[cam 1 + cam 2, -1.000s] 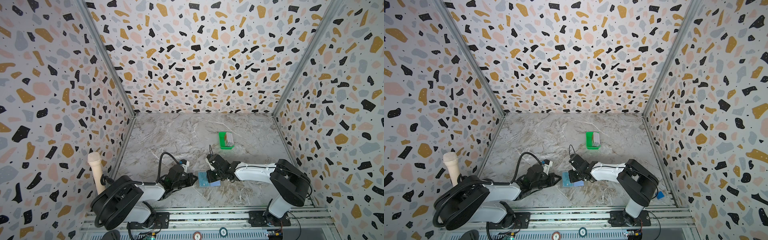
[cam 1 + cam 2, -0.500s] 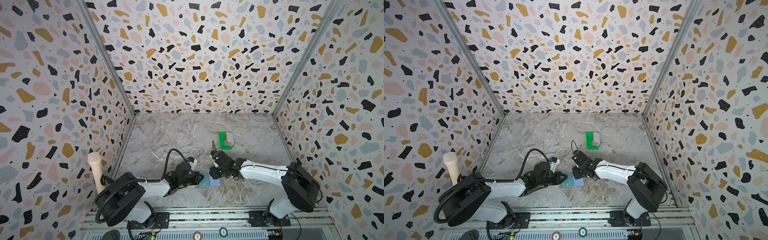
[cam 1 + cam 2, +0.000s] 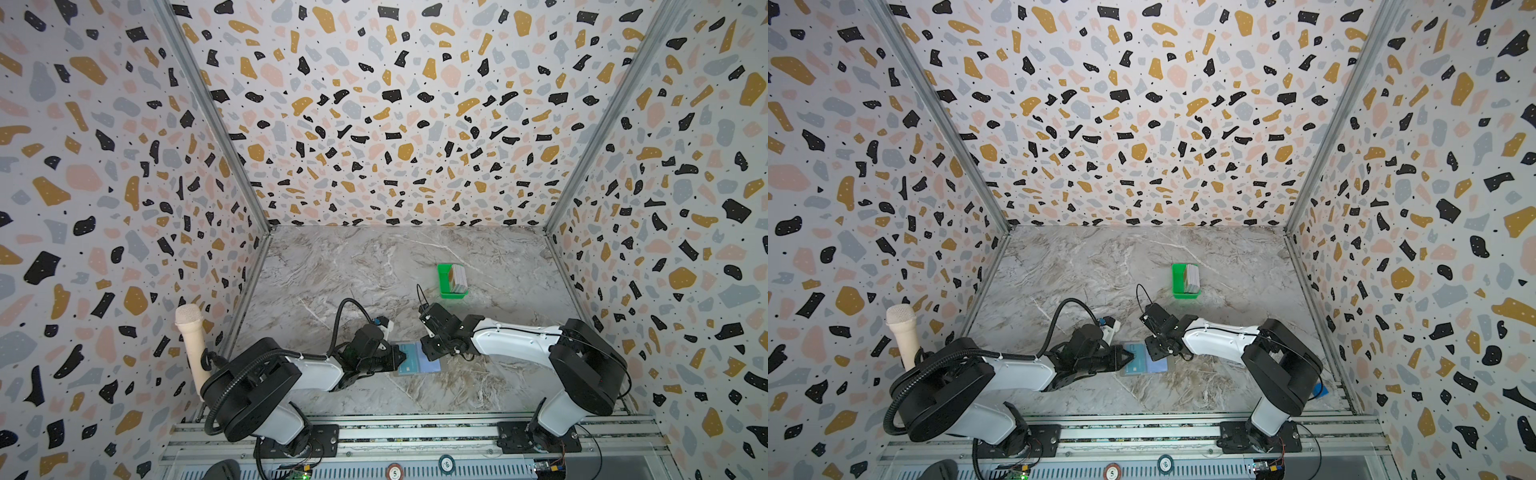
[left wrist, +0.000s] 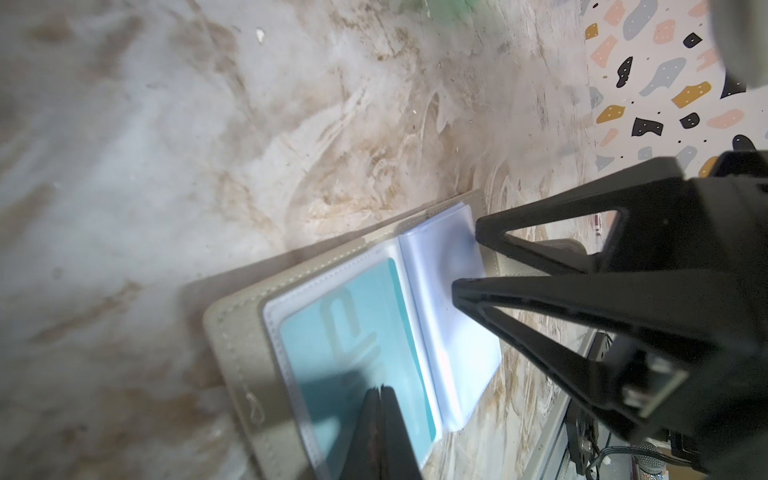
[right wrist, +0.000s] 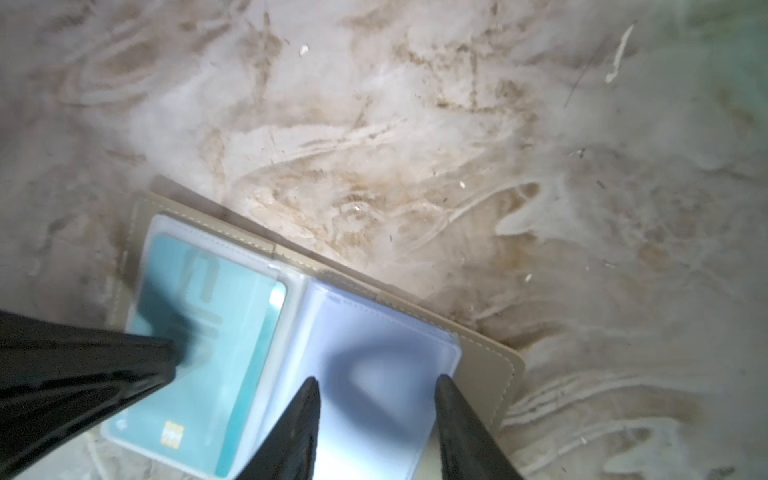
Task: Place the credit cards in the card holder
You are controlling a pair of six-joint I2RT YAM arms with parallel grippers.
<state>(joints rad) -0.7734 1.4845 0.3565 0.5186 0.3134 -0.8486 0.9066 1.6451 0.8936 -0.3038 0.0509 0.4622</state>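
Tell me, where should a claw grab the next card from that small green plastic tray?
Probably the upper edge of the outermost of the thin plastic cards, coming from above. They appear to stand on edge against the wall of the small bright-green plastic tray, so their tops look free to pinch.

The marble-patterned table carries two things besides a small blue object. The open card holder lies flat at 6 o'clock from its centre, and a small green tray stands at 1 o'clock, well apart.
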